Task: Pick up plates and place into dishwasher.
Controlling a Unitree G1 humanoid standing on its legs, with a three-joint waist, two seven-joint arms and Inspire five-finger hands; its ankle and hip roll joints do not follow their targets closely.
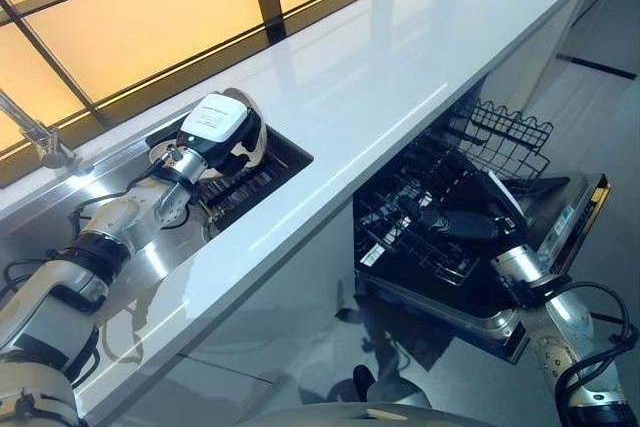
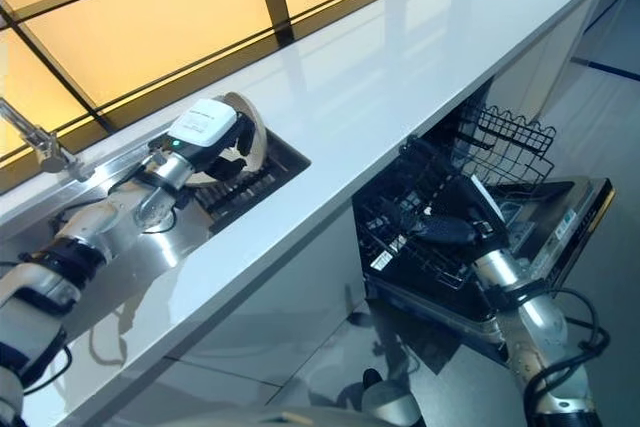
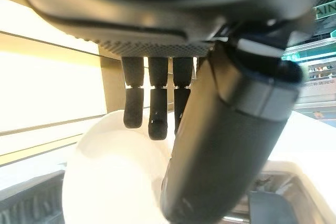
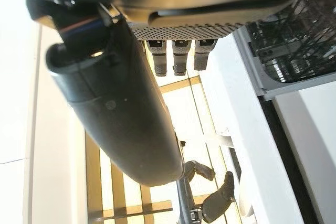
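- At the sink end of the white table (image 1: 400, 77): left hand (image 1: 215, 132) closed on a white plate (image 3: 113, 182) standing on edge in the dark slotted drying rack (image 1: 255, 182), fingers (image 3: 152, 114) curled over the rim, thumb on the near face.
- Right hand (image 1: 450, 222) hovering low over the pulled-out lower dishwasher rack (image 1: 420, 217), fingers relaxed, holding nothing.
- Judged step: lifting the plate free of the rack for transfer to the dishwasher, still some way off to the right.
- For a clean lift: pinch firmly on the rim, draw straight up along the slot, no twisting against the rack bars; keep the plate on edge to match the tines below.
- Risk, as a judgement: glazed ceramic likely slick; a shallow fingertip hold may slip.
- Plate: round, smooth, glossy white, shallow-dished.
- Drying rack: dark, ribbed, set flush in brushed steel beside a chrome tap (image 1: 40, 137).
- Table top: glossy, mirror-like.
- Dishwasher rack: black coated wire grid, upright tines; open door (image 1: 560, 217) beyond.
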